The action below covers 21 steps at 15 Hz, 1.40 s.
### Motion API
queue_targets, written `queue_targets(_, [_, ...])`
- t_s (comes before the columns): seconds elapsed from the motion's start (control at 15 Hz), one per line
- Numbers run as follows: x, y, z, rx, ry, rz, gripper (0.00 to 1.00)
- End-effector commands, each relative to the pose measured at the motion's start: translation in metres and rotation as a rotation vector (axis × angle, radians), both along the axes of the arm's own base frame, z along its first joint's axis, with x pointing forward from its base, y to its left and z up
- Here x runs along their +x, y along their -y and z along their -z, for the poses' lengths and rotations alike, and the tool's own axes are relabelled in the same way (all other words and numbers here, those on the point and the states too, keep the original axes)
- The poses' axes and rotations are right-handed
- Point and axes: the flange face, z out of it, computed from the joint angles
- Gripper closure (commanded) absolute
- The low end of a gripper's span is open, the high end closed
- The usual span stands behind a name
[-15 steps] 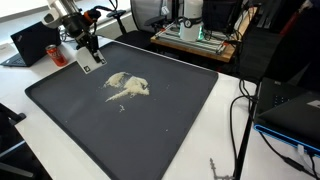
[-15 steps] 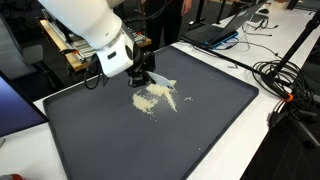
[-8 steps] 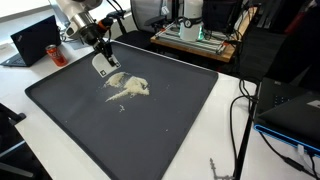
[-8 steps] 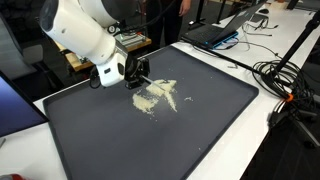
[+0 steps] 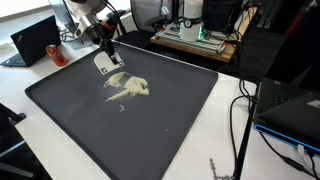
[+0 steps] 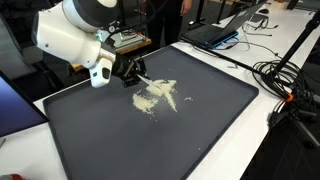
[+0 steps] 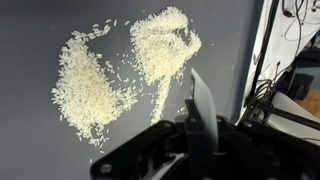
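The arm's dark two-fingered gripper (image 5: 105,53) is closed tight on a thin, flat white card or scraper blade (image 5: 102,64). It pinches the blade by its upper edge, so the free lower edge hangs down toward the surface. This hold seems chosen to leave the whole working edge clear of the fingers. In the wrist view the blade (image 7: 200,102) shows almost edge-on as a pale sliver rising from between the fingers of the gripper (image 7: 196,140), which is why it looks so narrow there. Just beside the blade lies a loose scatter of pale uncooked rice grains (image 5: 128,87), spread in two rough patches (image 7: 95,85) with a thin trail running off one of them. The grains lie on a large dark grey flat mat (image 5: 165,125), toward its far end and near the gripper. The blade sits at the edge of the scatter, not in it. Whether its lower edge touches the mat or hangs just above it I cannot tell from these angles. The mat rests on a white table (image 5: 15,95), and an open black laptop (image 5: 33,42) stands well apart behind the arm.
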Motion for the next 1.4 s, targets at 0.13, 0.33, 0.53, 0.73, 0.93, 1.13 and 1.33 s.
queue_targets(0.13, [-0.018,-0.004,-0.024,0.065,0.047,0.112,0.99])
queue_targets(0.33, [-0.025,-0.006,-0.029,0.056,0.034,0.185,0.99])
queue_targets(0.53, [-0.037,-0.010,-0.031,0.047,0.005,0.259,0.99])
queue_targets(0.73, [-0.051,-0.018,-0.033,0.043,-0.014,0.315,0.99])
queue_targets(0.93, [-0.059,-0.028,-0.034,0.051,-0.037,0.366,0.99])
queue_targets(1.13, [-0.062,-0.042,-0.038,0.054,-0.068,0.429,0.99])
queue_targets(1.33, [-0.063,-0.054,-0.045,0.029,-0.083,0.460,0.99])
